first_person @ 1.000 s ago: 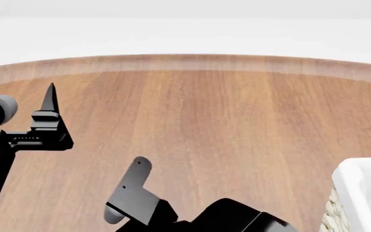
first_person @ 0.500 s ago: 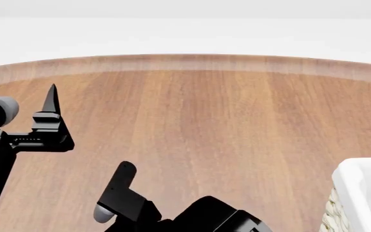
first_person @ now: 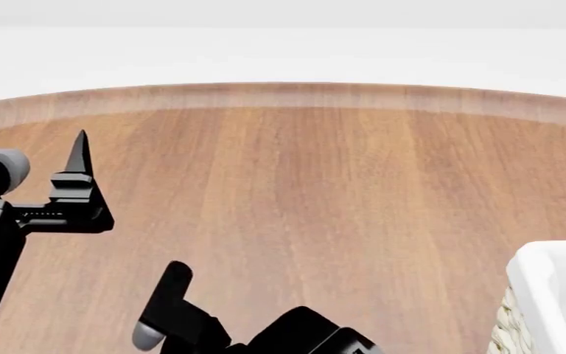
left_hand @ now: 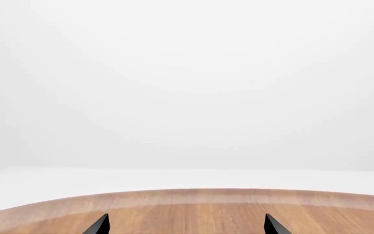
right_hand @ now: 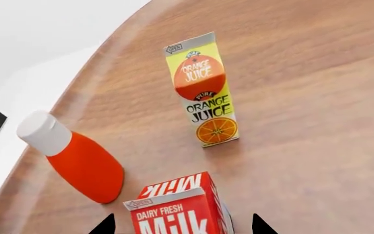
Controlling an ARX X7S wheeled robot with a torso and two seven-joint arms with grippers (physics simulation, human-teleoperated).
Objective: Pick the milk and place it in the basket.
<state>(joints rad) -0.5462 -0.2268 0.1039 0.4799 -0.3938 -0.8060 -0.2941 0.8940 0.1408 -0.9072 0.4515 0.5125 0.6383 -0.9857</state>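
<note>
Right wrist view: milk stands upright on the wooden surface, its red top directly between the right fingers, which are spread apart and not touching it, probably lined up for a straddling grasp. Juice stands beyond it, well apart; an orange bottle with white cap stands beside the milk. Carton's lower part is cut off. Head view: none of these three show; right arm is only partly visible. Basket shows only a corner at the edge. Left fingers held apart, idle above bare wood, grasping nothing.
</note>
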